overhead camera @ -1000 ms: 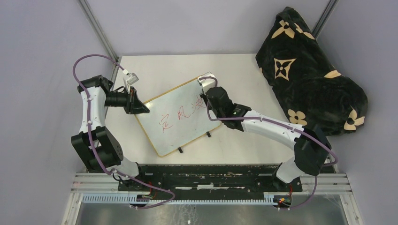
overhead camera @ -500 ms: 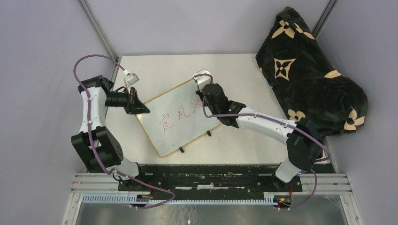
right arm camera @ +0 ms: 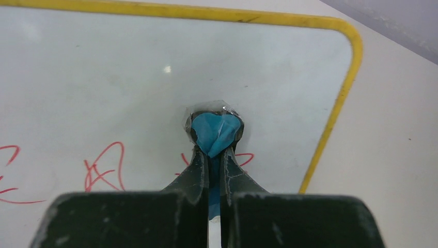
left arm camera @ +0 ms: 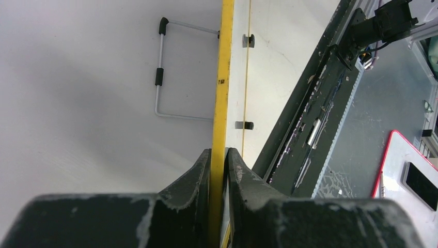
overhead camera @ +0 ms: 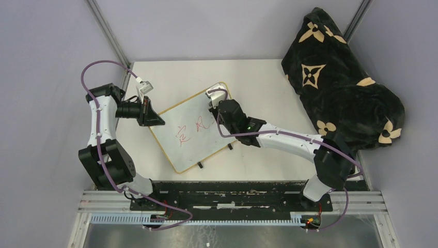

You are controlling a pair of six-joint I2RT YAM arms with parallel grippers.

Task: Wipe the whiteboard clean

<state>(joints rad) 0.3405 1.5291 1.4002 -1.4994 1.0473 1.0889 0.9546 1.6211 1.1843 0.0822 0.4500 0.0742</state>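
Jaws, left gripper [left arm camera: 219, 152]: closed tight on the whiteboard's [overhead camera: 191, 129] yellow frame at its left edge, one finger on each face.
Whiteboard: stands propped up, skewed, on the table [overhead camera: 170, 77], with its black feet [overhead camera: 199, 166] along the near edge.
Red writing [overhead camera: 192, 129]: mid-board.
Jaws, right gripper [right arm camera: 209, 155]: closed on a blue wad [right arm camera: 216, 132] pressed to the board at the last red character, near the rounded far-right corner.
Table: white surface runs past the board's far and right edges.
Black flowered blanket [overhead camera: 341, 77]: well right of the board.
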